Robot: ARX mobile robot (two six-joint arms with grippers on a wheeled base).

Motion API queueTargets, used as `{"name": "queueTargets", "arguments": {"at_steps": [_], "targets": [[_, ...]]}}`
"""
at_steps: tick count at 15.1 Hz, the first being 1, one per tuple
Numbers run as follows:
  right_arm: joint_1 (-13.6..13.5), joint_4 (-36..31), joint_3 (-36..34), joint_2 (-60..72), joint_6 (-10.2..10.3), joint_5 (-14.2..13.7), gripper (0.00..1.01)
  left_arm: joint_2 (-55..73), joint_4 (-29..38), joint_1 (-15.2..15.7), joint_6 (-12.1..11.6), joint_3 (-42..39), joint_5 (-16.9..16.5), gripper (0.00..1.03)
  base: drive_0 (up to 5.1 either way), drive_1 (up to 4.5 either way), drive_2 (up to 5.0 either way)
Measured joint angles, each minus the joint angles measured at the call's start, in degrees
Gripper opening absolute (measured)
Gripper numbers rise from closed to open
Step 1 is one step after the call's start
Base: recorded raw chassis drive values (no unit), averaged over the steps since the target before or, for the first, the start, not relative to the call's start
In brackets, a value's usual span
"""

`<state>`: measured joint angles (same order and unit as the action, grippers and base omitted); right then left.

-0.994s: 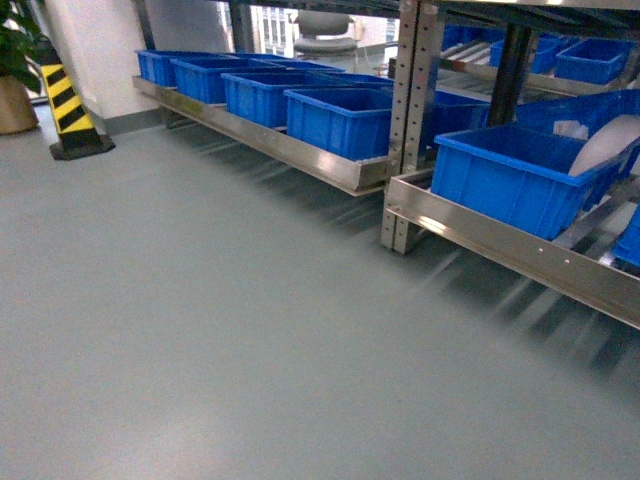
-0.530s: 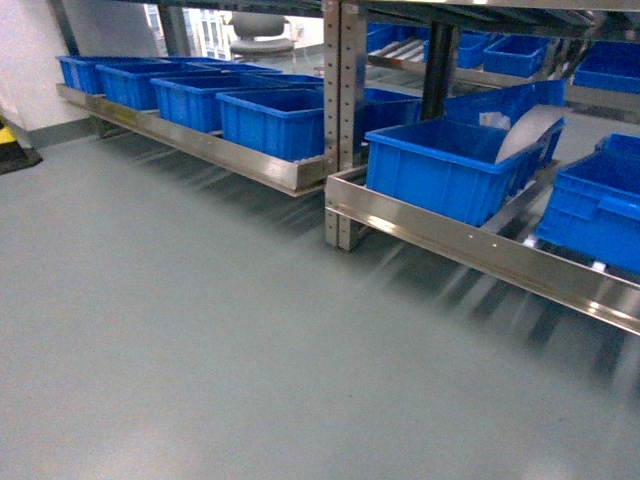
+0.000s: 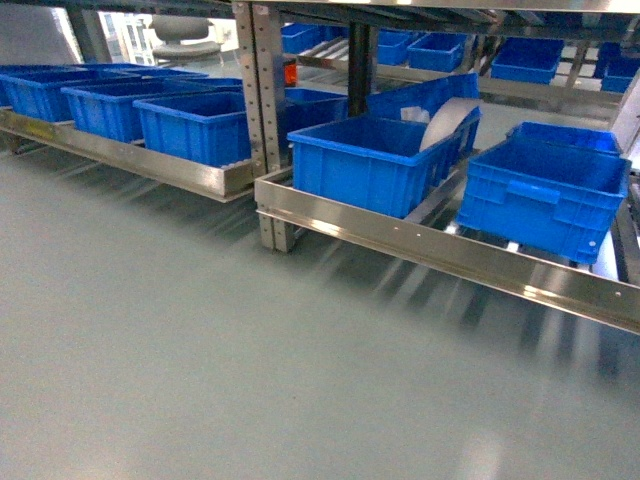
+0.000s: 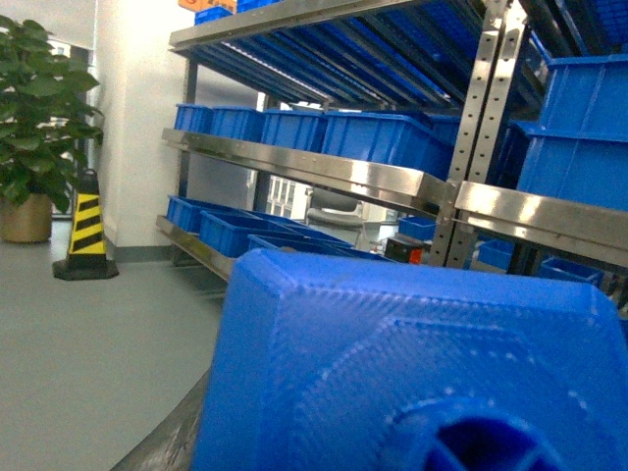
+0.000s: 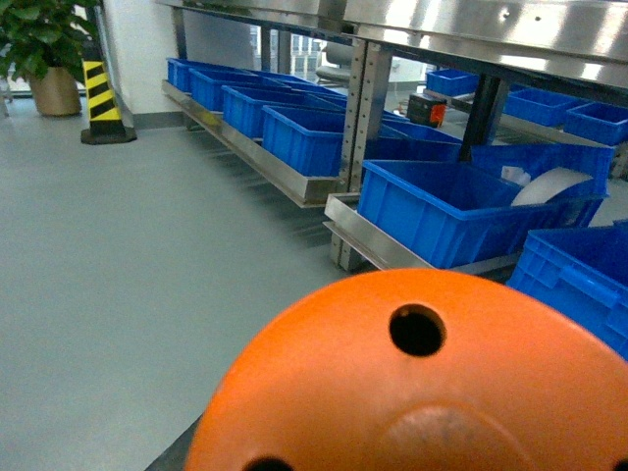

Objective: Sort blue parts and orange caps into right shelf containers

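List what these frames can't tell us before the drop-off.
- Left hand: left wrist view filled by a blue part; fingers hidden.
- Right hand: right wrist view blocked by an orange cap.
- Crate contents: head view, front wall hides the floor; only a white curved piece shows.

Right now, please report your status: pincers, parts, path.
Pincers not in view. Blue part fills left wrist view, orange cap fills right. Containers on shelf ahead; floor between bare.

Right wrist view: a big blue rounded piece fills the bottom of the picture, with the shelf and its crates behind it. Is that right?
Not quite. In the right wrist view the rounded piece filling the bottom is orange, with small round holes in it, not blue. The rest holds: the shelf and its blue crates stand behind it.
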<state>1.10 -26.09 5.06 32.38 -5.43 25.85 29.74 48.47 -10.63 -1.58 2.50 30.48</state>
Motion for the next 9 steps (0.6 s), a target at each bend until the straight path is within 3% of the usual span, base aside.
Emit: {"name": "queueTargets", "arguments": {"at_steps": [9], "targets": [[0.0, -0.02, 0.0, 0.0, 0.0, 0.0, 0.43, 0.0, 0.0, 0.0, 0.0, 0.0, 0.0, 0.46, -1.5, -1.46, -1.5]]}}
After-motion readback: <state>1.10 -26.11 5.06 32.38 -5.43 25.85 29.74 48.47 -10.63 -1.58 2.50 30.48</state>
